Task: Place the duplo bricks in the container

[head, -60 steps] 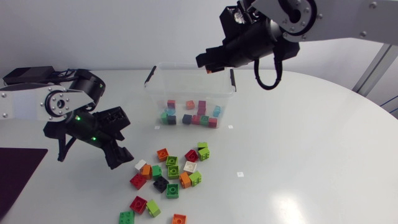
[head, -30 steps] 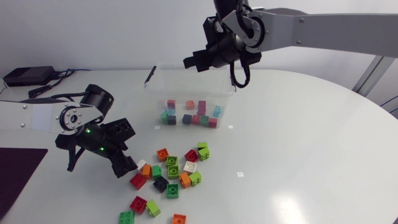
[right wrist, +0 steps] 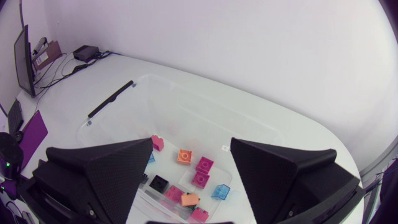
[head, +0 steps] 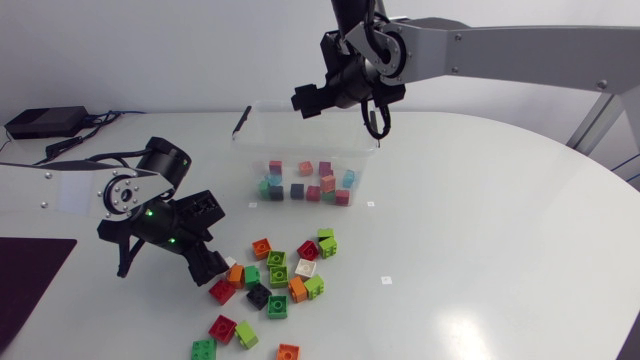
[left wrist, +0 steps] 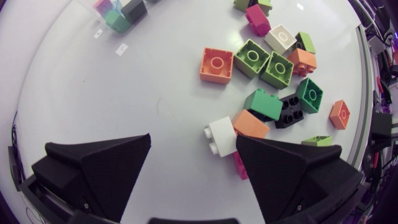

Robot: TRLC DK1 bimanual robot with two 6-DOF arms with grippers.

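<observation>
Hovering low over the white table (head: 480,230) in the head view, the left gripper (head: 207,266) is pointing into the side of a scattered pile of loose duplo bricks (head: 280,275) in red, green, orange, white and black. The right gripper (head: 306,100) is hanging above the clear plastic container (head: 243,148), which is holding a batch of mixed-colour bricks (head: 312,186) near its front wall. Left wrist view: the left gripper (left wrist: 193,139) is standing wide open and gripping nothing. A small white brick (left wrist: 220,135) is lying just beside the inner face of one finger, with a light orange brick (left wrist: 250,124) touching it, and a red brick (left wrist: 239,167) is peeking out from under that same finger. Ahead, an orange square brick (left wrist: 217,65) and two light green bricks (left wrist: 252,58) are lying well clear of the fingers. Right wrist view: the right gripper (right wrist: 191,142) is spread open and empty, looking down into the container (right wrist: 205,102). Orange, magenta, light blue and black bricks are resting on its floor.
</observation>
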